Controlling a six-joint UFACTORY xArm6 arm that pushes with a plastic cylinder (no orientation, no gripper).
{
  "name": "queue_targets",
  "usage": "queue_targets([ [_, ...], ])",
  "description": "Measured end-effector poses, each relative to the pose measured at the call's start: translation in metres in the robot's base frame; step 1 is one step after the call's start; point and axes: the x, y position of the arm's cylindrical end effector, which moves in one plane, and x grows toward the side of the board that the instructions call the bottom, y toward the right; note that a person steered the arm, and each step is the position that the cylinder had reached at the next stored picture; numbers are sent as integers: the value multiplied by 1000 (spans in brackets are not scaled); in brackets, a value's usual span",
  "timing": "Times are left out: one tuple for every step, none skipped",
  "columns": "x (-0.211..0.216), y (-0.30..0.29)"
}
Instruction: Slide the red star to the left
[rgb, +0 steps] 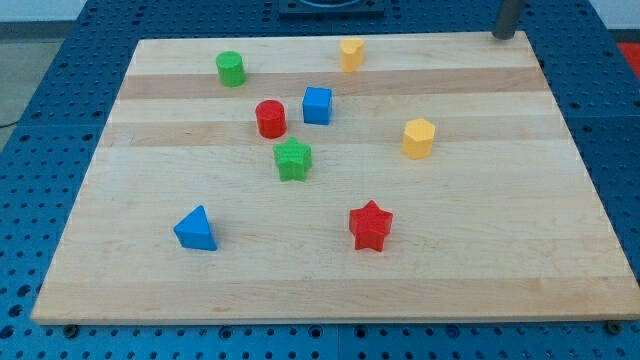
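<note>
Board pale wood, smooth, matt; red star matt.

Wooden board with eight coloured blocks

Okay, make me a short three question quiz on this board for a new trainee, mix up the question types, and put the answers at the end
1. True or false: my tip is touching the red star.
2. Which block lies nearest the red cylinder? A) blue triangle B) blue cube C) yellow hexagon
3. Fill in: the block next toward the view's top-left of the red star is the green ____.

Key: 1 false, my tip is at the board's top-right corner, far from every block. 2 B. 3 star.
</note>
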Motion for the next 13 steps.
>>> queue_targets([
  [0,1],
  [1,1],
  [4,1],
  [8,3],
  [34,3],
  [96,7],
  [140,10],
  [186,8],
  [223,-11],
  [291,-34],
  [356,-69],
  [373,-124],
  [362,-170],
])
